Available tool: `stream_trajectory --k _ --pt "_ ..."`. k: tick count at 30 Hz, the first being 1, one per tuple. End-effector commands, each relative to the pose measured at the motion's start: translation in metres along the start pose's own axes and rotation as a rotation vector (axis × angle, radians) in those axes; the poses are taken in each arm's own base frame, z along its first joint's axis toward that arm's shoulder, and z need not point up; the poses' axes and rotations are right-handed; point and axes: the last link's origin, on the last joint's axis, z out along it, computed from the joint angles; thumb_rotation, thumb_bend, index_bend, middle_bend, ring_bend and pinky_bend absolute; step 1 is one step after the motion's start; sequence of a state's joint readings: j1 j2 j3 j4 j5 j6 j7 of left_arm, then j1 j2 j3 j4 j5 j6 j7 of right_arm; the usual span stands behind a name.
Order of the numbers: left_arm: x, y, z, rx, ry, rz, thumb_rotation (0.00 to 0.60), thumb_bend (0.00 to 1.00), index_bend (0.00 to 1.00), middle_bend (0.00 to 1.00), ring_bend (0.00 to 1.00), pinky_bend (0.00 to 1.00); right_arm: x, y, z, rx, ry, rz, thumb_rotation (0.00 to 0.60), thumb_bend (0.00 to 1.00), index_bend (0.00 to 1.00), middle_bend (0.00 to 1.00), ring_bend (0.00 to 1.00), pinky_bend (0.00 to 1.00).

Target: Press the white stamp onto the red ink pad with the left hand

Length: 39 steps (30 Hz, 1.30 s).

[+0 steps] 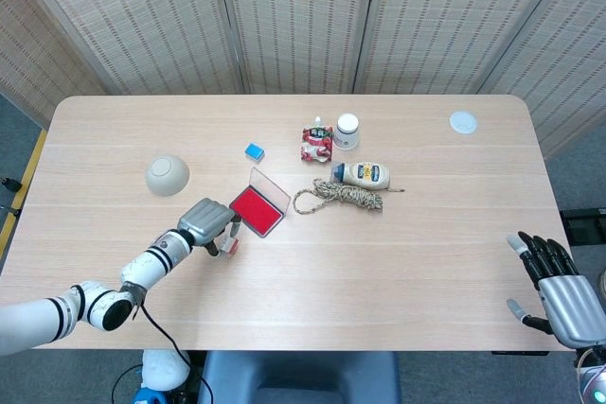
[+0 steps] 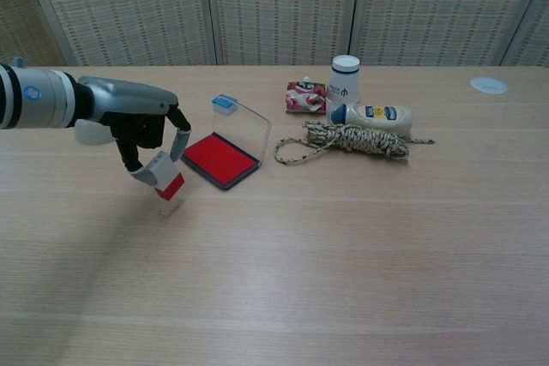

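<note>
My left hand point(image 2: 146, 130) point(image 1: 210, 222) holds the white stamp point(image 2: 163, 176) point(image 1: 227, 245), whose red base points down and tilts to the right. The stamp hangs clear of the table, just left of the ink pad. The red ink pad point(image 2: 220, 160) point(image 1: 256, 209) lies open in its dark case, with the clear lid standing up behind it. My right hand point(image 1: 559, 289) is open at the table's front right corner, far from both, and shows only in the head view.
A coil of rope point(image 2: 347, 140), a mayonnaise bottle point(image 2: 377, 116), a white cup point(image 2: 344, 78) and a red packet point(image 2: 304, 97) sit right of the pad. A small blue block point(image 1: 254, 150), a beige bowl point(image 1: 167, 175) and a white disc point(image 1: 463, 121) lie farther off.
</note>
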<state>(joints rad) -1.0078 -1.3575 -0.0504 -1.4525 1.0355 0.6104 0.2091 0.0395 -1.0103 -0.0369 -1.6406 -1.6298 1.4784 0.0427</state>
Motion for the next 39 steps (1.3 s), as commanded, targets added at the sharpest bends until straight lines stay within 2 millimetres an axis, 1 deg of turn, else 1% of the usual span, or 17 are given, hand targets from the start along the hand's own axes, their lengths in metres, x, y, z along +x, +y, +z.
stream_trajectory --k 1,5,10,14,21,28,39 --pt "0.007 0.002 0.002 0.011 0.033 -0.015 0.600 0.26 0.72 1.00 0.95 0.80 0.001 0.000 -0.001 0.003 0.003 0.004 0.600 0.27 0.00 0.00 0.00 0.00" --pt "0.016 0.007 0.005 0.013 0.046 -0.022 0.600 0.26 0.72 1.00 0.95 0.87 0.001 0.002 -0.001 0.006 -0.004 0.007 0.600 0.27 0.00 0.00 0.00 0.00" --pt "0.024 0.015 0.016 0.008 0.038 -0.015 0.600 0.26 0.72 1.00 0.95 0.91 0.001 0.002 -0.002 0.012 -0.008 0.009 0.600 0.27 0.00 0.00 0.00 0.00" --pt "0.027 0.017 0.028 0.008 0.021 -0.003 0.600 0.26 0.72 1.00 0.95 0.91 0.000 0.003 -0.001 0.007 -0.012 0.008 0.600 0.27 0.00 0.00 0.00 0.00" --pt "0.036 0.014 0.048 0.020 -0.023 -0.015 0.600 0.26 0.73 1.00 0.95 0.91 -0.001 0.007 0.006 -0.018 -0.020 0.008 0.600 0.27 0.00 0.00 0.00 0.00" --pt "0.047 0.013 0.058 0.027 -0.039 -0.028 0.600 0.26 0.73 1.00 0.95 0.91 -0.002 0.009 0.010 -0.033 -0.028 0.010 0.600 0.27 0.00 0.00 0.00 0.00" --pt "0.051 0.013 0.077 0.036 -0.055 -0.062 0.600 0.26 0.74 1.00 0.95 0.91 -0.004 0.012 0.014 -0.061 -0.035 0.005 0.600 0.27 0.00 0.00 0.00 0.00"
